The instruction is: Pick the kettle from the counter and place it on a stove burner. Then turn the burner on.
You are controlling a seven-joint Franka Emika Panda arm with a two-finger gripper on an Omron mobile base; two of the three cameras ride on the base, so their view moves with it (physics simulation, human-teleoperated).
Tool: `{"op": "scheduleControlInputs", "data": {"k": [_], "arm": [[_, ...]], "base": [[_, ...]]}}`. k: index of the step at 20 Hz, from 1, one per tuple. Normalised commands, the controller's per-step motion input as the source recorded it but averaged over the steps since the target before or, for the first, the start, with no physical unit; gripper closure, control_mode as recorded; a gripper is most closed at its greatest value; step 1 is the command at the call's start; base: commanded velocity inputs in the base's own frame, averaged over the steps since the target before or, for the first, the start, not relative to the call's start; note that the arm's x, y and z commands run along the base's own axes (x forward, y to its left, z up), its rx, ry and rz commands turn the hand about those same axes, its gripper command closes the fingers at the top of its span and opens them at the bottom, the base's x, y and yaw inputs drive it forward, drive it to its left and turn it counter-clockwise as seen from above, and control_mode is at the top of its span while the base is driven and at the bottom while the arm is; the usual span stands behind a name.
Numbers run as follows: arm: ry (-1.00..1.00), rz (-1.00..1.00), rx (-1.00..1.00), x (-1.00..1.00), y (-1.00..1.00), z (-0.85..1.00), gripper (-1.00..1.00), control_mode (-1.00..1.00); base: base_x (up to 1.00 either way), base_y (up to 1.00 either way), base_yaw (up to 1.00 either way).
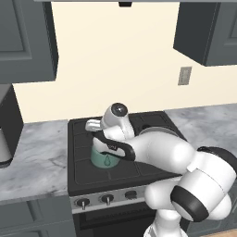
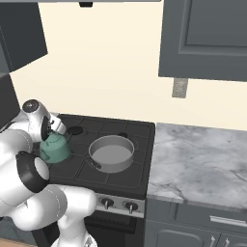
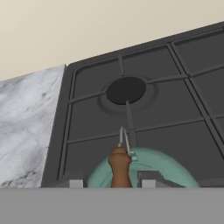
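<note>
We are finding the kettle (image 2: 54,148) sitting on the front left grate of the stove (image 1: 152,121), directly beneath the hand (image 3: 110,183). In the hand view its teal body and orange-brown handle bar (image 3: 119,168) are showing between the two fingertips (image 3: 75,183), which are standing slightly apart on either side of the bar. We cannot tell whether they are touching the bar or gripping it. Beyond the hand, a black stove burner (image 3: 126,89) is lying bare under its grate bars. To the hand's right, a wide grey pan (image 2: 111,153) is occupying the front right burner; we are seeing nothing inside it. We cannot see inside the kettle. The marble bench (image 3: 24,122) is running along the stove's left side, and the knobs (image 1: 107,199) are lining the stove front below the hand.
</note>
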Motion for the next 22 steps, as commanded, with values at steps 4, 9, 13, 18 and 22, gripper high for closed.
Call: {"op": "scheduleControlInputs", "data": {"k": [4,9,13,18,22], "arm": [[0.00,0.00,0.00,0.00,0.00,0.00,-1.00,-1.00],[0.00,0.00,0.00,0.00,0.00,0.00,-1.00,-1.00],[0.00,0.00,0.00,-0.33,0.00,0.00,-1.00,-1.00],[-0.03,0.00,0.00,-0.97,0.00,0.00,-1.00,-1.00],[-0.13,0.00,0.00,-1.00,-0.01,0.00,-1.00,-1.00]], "base": [[0.00,0.00,0.00],[0.00,0.00,0.00],[0.00,0.00,0.00],[0.00,0.00,0.00],[0.00,0.00,0.00]]}}
